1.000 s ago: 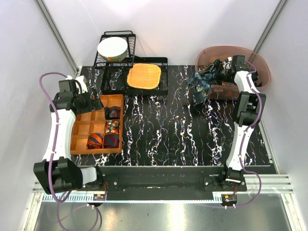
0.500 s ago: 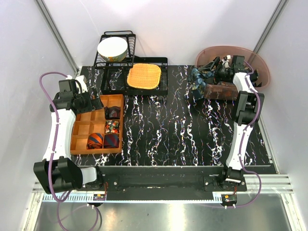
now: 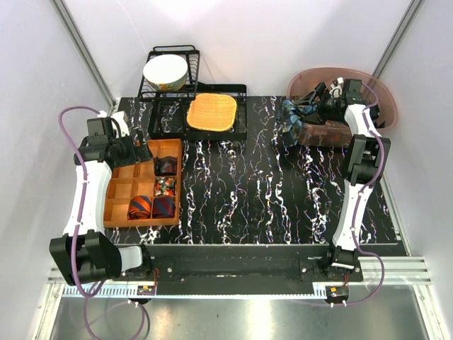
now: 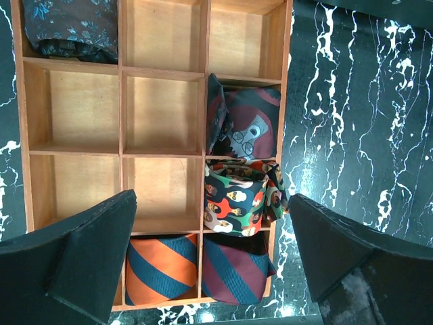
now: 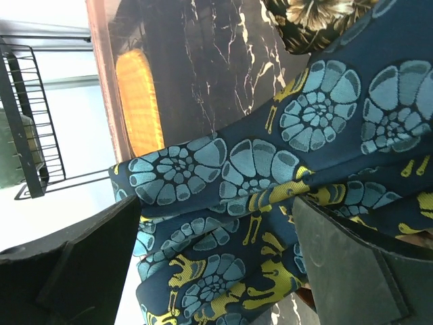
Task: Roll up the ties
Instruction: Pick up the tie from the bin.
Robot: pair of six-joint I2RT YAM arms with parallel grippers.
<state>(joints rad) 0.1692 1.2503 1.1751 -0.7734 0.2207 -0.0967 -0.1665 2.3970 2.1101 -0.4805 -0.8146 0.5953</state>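
A dark blue tie with teal-yellow print (image 3: 289,122) hangs bunched over the left rim of the pink basin (image 3: 375,88). My right gripper (image 3: 315,99) is just above it, over the basin's left side. In the right wrist view the tie (image 5: 270,176) fills the wide gap of the open gripper (image 5: 216,203). A black floral tie (image 5: 318,20) lies beyond. My left gripper (image 4: 213,196) hovers open and empty over the wooden divided tray (image 4: 162,115). The tray holds rolled ties: orange-blue striped (image 4: 159,267), maroon-blue striped (image 4: 237,274), a colourful face print (image 4: 237,196) and dark red (image 4: 247,125).
A black wire rack with a white bowl (image 3: 166,71) stands at the back left. An orange woven mat (image 3: 211,112) lies on a black tray beside it. A brown tie (image 3: 325,132) lies at the basin's front. White walls close both sides.
The right gripper has drawn back toward the basin. The dark blue tie, which hung further onto the table, is now bunched at the basin rim. The left arm has not moved.
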